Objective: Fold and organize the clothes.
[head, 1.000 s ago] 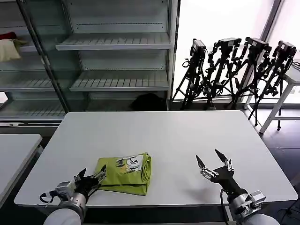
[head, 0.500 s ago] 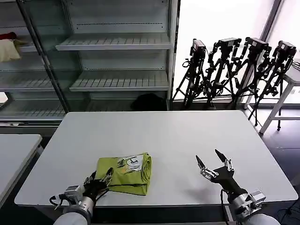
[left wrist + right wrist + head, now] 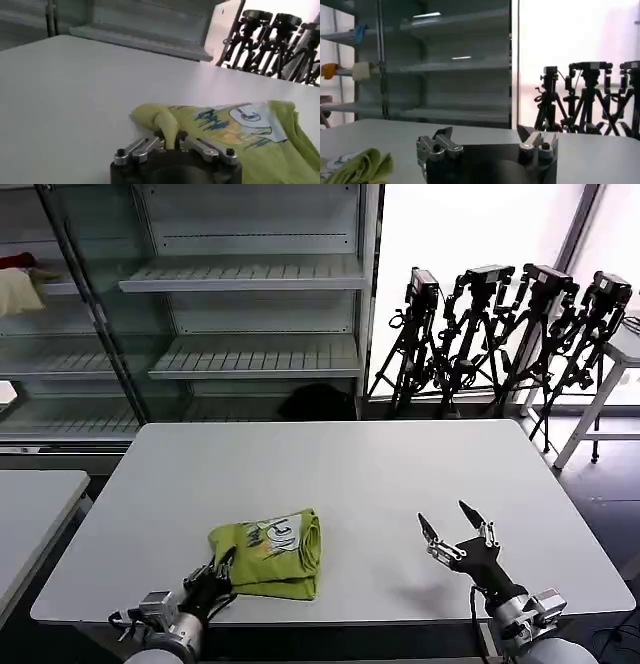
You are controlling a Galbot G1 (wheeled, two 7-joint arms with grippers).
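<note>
Left wrist view: left gripper (image 3: 170, 142) fingers pinching T-shirt (image 3: 235, 125) corner.

Folded T-shirt (image 3: 268, 552) on white table (image 3: 350, 474)

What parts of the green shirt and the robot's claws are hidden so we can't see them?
- T-shirt: folded, so its inner layers and sleeves are hidden, head view.
- T-shirt in the right wrist view: cut off by the picture's edge.
- Left claw: shut on a shirt corner; the pinched cloth covers its tips.
- Right claw: open; its arm is cut off by the bottom edge.
</note>
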